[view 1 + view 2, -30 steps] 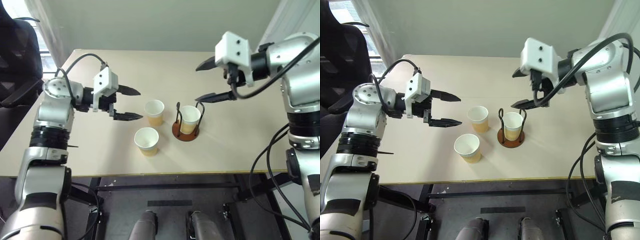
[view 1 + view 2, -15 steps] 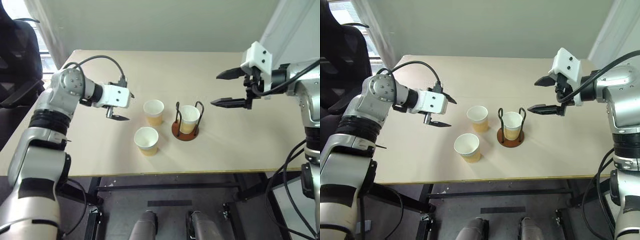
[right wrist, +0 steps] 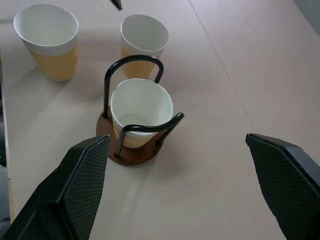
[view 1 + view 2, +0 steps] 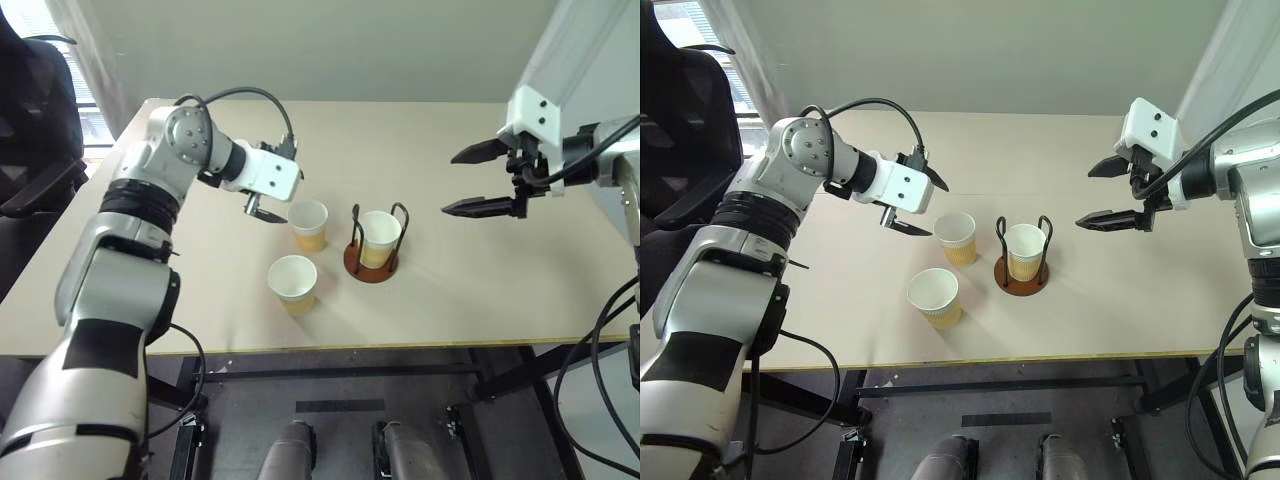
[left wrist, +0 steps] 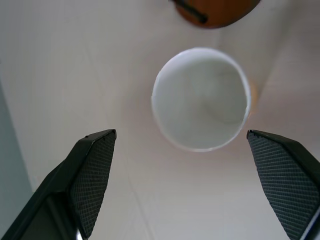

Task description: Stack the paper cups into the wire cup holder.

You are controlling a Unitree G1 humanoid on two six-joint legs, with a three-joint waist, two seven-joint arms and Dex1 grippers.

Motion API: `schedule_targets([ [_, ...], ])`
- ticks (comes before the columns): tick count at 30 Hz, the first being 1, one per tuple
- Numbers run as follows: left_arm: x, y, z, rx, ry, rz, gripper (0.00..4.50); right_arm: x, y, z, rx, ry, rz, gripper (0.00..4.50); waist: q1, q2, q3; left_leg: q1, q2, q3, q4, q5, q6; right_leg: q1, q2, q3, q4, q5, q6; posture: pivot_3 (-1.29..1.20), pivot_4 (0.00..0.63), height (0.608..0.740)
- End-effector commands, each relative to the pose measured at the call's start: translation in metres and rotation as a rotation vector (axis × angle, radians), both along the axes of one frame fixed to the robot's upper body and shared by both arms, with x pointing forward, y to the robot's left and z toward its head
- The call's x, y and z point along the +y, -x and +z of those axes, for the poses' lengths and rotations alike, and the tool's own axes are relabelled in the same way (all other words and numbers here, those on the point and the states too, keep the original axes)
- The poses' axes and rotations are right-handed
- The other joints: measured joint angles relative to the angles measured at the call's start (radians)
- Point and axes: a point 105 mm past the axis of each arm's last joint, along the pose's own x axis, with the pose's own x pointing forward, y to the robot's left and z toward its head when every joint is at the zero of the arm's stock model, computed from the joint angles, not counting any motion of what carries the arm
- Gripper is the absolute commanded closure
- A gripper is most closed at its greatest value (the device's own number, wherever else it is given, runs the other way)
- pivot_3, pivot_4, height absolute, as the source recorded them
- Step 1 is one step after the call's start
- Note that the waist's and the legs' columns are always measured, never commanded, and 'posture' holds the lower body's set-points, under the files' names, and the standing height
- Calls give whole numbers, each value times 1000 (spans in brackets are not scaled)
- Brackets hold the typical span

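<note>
Presently one paper cup (image 4: 379,237) sits seated in the wire cup holder (image 4: 372,262) — two loose cups (image 4: 308,223) (image 4: 293,281) stand beside it on the table (image 4: 470,290) — so the left gripper (image 4: 923,206), jaws apart and empty, hovers over the farther one, while the right gripper (image 4: 484,180), likewise spread, hangs clear.

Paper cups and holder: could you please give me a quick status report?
Left claw open, beside the far loose cup. Right claw open, empty, off to the side. One cup in the wire holder, two loose. Nothing in the way.
</note>
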Motion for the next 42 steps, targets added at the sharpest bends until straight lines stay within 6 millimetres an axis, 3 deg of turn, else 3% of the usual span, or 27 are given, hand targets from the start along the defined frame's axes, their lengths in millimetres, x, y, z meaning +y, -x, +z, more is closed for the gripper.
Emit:
schedule_targets([
  [1, -2, 2, 13, -16, -38, -22, 0, 0, 4, 13, -41, 15, 8, 86, -1, 0, 0, 0, 0, 0, 1, 0, 0, 0, 0, 0, 0, 0, 1, 0, 150, 740],
  [14, 9, 3, -4, 32, -135, -3, 0, -1, 6, 3, -17, 26, 32, 86, 3, 1, 0, -2, -4, 1, 2, -1, 2, -1, -2, 0, 0, 1, 3, 0, 150, 740],
  [42, -7, -8, -29, -17, -158, -14, 0, -2, 8, 6, 22, -2, 49, 86, 3, 0, 0, -2, -7, 2, 5, 1, 5, 0, -6, 2, 0, 3, 6, 0, 150, 740],
])
